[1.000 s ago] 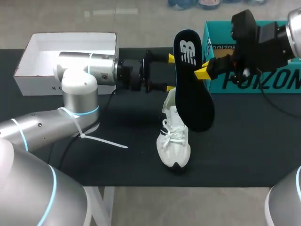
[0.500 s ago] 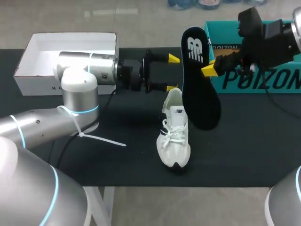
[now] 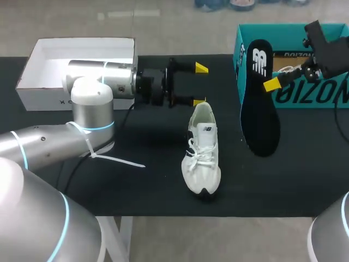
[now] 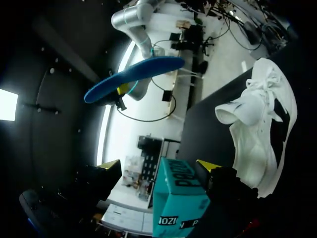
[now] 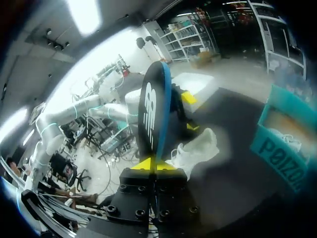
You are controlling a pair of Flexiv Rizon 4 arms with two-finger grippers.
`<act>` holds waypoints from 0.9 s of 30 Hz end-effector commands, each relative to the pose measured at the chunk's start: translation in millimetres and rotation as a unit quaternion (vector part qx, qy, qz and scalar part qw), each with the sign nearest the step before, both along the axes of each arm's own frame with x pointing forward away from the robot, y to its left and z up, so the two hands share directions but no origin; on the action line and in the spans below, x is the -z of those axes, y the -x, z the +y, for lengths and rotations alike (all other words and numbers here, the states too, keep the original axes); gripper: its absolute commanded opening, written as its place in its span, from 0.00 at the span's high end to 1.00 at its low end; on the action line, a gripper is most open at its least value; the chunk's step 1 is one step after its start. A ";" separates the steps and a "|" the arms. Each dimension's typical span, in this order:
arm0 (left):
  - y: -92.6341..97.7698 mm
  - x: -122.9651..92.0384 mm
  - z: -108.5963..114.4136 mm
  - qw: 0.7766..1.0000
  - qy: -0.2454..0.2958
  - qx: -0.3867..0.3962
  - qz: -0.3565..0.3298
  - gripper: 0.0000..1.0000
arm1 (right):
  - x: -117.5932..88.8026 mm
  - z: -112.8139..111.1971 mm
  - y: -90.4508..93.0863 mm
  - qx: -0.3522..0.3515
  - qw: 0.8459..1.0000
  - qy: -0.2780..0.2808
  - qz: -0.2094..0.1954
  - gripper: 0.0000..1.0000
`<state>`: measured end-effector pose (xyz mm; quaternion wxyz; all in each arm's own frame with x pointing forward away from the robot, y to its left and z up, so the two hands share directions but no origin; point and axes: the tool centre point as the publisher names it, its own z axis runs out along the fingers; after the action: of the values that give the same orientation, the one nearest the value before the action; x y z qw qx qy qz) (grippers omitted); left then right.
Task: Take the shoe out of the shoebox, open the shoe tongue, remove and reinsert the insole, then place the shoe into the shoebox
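Over the last second the right arm has carried the insole (image 3: 260,103) rightward, off from above the shoe (image 3: 202,158) to a spot in front of the shoebox (image 3: 316,95), while the left arm and the shoe have kept their places. The table (image 3: 136,185) is covered in matte black. At its far left corner sits a white box (image 3: 76,54), open on top and showing a bare white inside. My left arm lies across the black surface just in front of it, reaching rightward. A white cable tie (image 3: 117,160) is fastened round the arm, its tail sticking out over the cover. The left gripper (image 3: 200,85) is spread wide with nothing between its yellow tips. Its nearer tip is just beside the shoe's heel, though whether it touches is hard to tell from above. The white shoe stands on its sole near the middle, toe toward the near edge, tongue lifted. To its right and apart from it, the black insole hangs in the air, heel end up and toe end down. The right gripper (image 3: 272,84) is clamped on the insole's edge, and the right wrist view shows the two tips (image 5: 157,164) pinching it from both sides. Behind stands the teal shoebox at the far right, open, with a white laced shoe and brown packing inside.
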<state>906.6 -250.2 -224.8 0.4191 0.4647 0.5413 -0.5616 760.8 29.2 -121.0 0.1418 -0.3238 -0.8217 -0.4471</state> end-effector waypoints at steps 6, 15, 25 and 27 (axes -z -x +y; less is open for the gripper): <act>0.4 0.9 -1.1 1.000 0.000 -0.001 -0.001 0.00 | 13.5 1.6 -51.6 -0.027 0.992 -0.023 0.122 1.00; 0.4 0.9 -1.1 1.000 0.000 -0.001 -0.001 0.00 | 33.7 -3.0 -87.0 0.004 0.985 -0.019 0.170 1.00; 5.1 -4.0 -3.8 1.000 -0.005 -0.004 -0.023 0.00 | 43.7 0.0 -107.3 0.014 0.981 -0.010 0.191 1.00; 7.0 -6.3 -5.0 1.000 -0.003 -0.004 -0.029 0.00 | 46.4 0.8 -110.6 0.015 0.980 -0.010 0.197 1.00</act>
<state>903.7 -252.9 -220.5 0.4313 0.4815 0.5308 -0.5481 863.0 27.3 -164.1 0.2866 -0.4214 -0.7629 -0.3978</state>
